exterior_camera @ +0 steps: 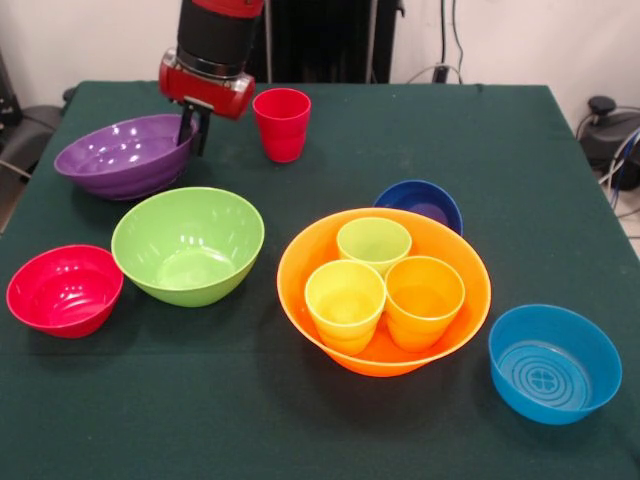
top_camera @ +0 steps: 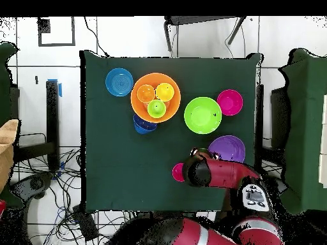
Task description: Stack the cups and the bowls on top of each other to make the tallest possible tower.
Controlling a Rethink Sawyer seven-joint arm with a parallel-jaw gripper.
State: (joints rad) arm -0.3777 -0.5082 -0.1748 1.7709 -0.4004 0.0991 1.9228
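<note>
The big orange bowl (exterior_camera: 300, 290) (top_camera: 135, 96) stands upright at the table's middle. It holds the light green cup (exterior_camera: 373, 243), the yellow cup (exterior_camera: 344, 300) and the orange cup (exterior_camera: 424, 297) side by side. The dark blue bowl (exterior_camera: 425, 200) touches its far rim. The red cup (exterior_camera: 282, 122) (top_camera: 177, 172) stands alone at the far side. My gripper (exterior_camera: 196, 128) hangs at the right rim of the purple bowl (exterior_camera: 120, 155) (top_camera: 228, 148), left of the red cup. It is shut on the bowl's rim. In the overhead view the arm hides it.
The lime green bowl (exterior_camera: 188, 245) (top_camera: 201, 115) and the red bowl (exterior_camera: 65, 290) (top_camera: 230, 102) stand front left in the front view. The light blue bowl (exterior_camera: 553, 362) (top_camera: 119, 81) stands front right. All bowls but the tilted purple one are upright on the dark green tablecloth (exterior_camera: 500, 150).
</note>
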